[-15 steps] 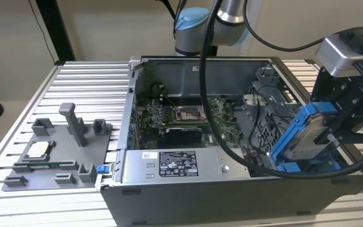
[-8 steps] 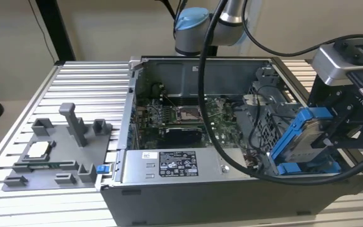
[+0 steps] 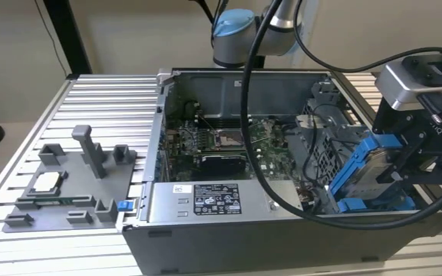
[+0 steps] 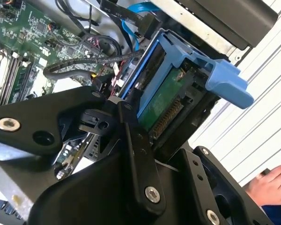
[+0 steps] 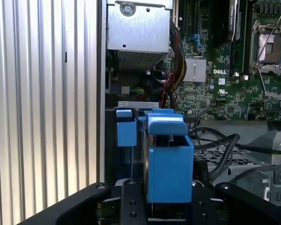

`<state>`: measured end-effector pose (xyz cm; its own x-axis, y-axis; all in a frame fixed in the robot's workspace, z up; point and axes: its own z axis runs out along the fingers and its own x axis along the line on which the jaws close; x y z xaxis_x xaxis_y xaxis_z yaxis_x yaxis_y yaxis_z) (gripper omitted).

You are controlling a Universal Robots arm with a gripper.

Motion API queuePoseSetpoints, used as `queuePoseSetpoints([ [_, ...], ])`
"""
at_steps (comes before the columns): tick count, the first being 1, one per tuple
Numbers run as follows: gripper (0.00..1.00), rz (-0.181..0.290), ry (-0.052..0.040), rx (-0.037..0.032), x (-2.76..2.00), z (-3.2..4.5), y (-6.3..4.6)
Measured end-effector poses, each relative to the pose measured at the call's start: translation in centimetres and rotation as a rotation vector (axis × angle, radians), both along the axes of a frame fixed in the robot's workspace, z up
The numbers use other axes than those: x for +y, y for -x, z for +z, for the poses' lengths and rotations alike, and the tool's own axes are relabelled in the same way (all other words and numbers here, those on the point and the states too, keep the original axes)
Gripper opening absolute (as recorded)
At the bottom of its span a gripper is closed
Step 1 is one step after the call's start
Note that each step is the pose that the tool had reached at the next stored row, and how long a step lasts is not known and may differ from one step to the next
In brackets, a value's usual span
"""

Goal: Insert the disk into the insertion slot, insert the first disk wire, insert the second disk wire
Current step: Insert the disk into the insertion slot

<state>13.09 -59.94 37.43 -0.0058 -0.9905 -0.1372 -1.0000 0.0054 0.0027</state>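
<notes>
Disk (image 3: 361, 164) stands tilted at the insertion slot (image 3: 327, 158), at the end of the case (image 3: 282, 233). The hand (image 3: 396, 168) pinches its flat metal faces. I judge this tilt lets its edge enter the slot.

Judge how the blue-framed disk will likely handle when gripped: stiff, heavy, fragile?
The disk is probably rigid: a metal slab in a plastic frame, held tilted between the jaws without sagging. Being metal, likely dense for its size. Its bare circuit board and thin blue tab look vulnerable to knocks.
</notes>
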Motion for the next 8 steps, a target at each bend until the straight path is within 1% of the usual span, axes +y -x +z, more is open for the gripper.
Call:
queuePoseSetpoints([
  [1,1.0,0.0,0.0003,0.0,0.0,0.0,0.0],
  [3,1.0,0.0,0.0002,0.0,-0.01,0.05,0.0],
  [4,1.0,0.0,0.0002,0.0,-0.01,0.23,0.0],
  [8,1.0,0.0,0.0005,0.0004,-0.01,1.96,0.0],
])
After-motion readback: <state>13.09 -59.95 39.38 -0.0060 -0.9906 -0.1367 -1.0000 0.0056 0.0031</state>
